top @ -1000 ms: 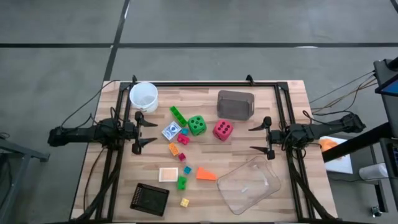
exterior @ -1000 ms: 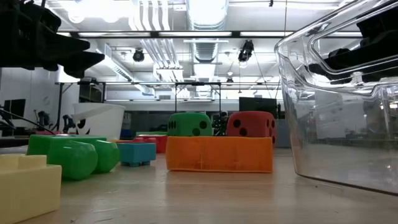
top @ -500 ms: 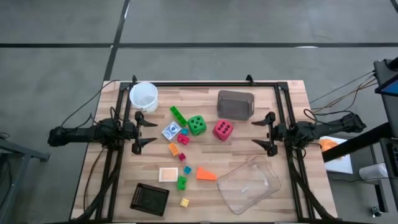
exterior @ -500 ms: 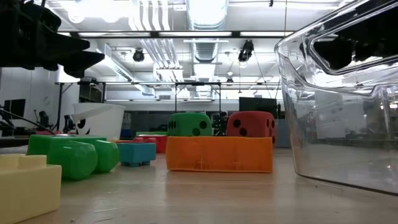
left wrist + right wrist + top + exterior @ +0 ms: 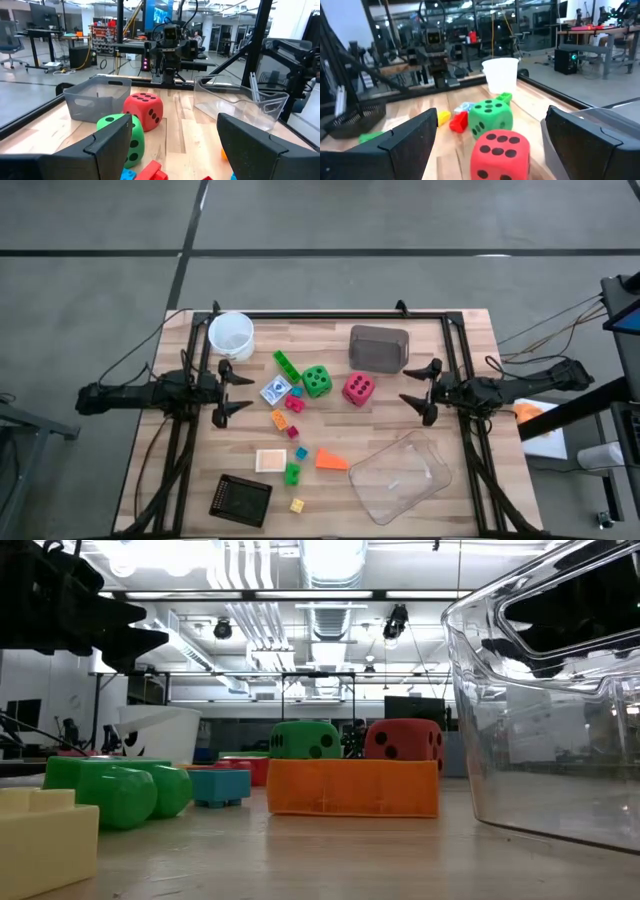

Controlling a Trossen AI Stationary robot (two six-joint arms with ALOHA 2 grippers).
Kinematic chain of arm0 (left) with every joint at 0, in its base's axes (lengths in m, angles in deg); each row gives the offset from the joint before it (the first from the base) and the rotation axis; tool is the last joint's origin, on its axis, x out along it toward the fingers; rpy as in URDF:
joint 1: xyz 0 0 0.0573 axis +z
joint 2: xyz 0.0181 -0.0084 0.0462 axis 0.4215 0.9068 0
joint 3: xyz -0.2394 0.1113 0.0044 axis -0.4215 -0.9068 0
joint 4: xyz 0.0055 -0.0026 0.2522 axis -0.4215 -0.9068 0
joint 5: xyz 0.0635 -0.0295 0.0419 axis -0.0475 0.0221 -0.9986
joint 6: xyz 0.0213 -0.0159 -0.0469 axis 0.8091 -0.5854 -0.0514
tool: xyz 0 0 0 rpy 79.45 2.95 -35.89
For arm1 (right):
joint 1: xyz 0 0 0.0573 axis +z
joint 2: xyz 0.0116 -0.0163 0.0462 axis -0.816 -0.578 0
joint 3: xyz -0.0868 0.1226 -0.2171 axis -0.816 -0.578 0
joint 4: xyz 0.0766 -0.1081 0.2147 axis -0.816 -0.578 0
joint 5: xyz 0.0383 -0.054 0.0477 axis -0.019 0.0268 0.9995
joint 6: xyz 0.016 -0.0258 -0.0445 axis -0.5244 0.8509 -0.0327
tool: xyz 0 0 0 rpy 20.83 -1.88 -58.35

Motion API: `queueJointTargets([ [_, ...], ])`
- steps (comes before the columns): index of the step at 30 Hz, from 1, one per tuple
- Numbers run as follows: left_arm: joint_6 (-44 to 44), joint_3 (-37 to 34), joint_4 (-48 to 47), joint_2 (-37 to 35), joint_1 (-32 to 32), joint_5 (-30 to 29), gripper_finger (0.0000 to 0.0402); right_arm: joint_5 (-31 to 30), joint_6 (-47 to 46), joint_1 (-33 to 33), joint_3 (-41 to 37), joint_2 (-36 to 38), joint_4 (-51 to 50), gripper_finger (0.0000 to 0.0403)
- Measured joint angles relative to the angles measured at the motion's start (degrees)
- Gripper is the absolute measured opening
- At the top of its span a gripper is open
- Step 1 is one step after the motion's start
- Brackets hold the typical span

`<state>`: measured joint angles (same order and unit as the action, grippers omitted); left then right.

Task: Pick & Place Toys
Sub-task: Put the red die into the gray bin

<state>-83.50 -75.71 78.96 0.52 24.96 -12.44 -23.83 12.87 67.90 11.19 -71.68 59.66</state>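
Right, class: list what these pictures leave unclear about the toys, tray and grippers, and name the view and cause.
- Clear tray: low view, cut off by the right edge; its far side is not seen.
- Yellow brick: low view, cut by the left edge.
- Small bricks beside the green die: high view, too small to tell apart.
- Right gripper, open: low view, only a dark shape through the tray.

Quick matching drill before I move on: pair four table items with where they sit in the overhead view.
Things:
1. white cup
2. red die
3. clear tray
4. yellow brick

Places:
A. between the green die and the right gripper
B. picture's lower right
C. just right of the black square block
D. far left corner

Pairs: 1-D, 2-A, 3-B, 4-C
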Motion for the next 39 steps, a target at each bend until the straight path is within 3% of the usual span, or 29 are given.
queueJointTargets([
  [12, 0.26, 0.00, 0.08, 3.56, -0.04, -0.92, 0.0291, -8.69, -0.57, -0.11, 0.44, -7.60, 2.59, 0.0364],
  [16, 0.46, 0.00, 0.27, 3.95, -0.04, -1.97, 0.0291, -9.12, -3.92, -0.55, 0.46, -10.92, 2.80, 0.0364],
  [25, 0.65, 0.00, 0.45, 3.93, -0.04, -2.88, 0.0291, -16.35, -11.88, -2.16, 2.09, -18.85, 2.79, 0.0364],
  [39, 1.82, 0.35, 1.07, 3.93, 0.00, -3.72, 0.0291, -12.40, -14.04, -2.14, 4.05, -28.39, 2.73, 0.0364],
])
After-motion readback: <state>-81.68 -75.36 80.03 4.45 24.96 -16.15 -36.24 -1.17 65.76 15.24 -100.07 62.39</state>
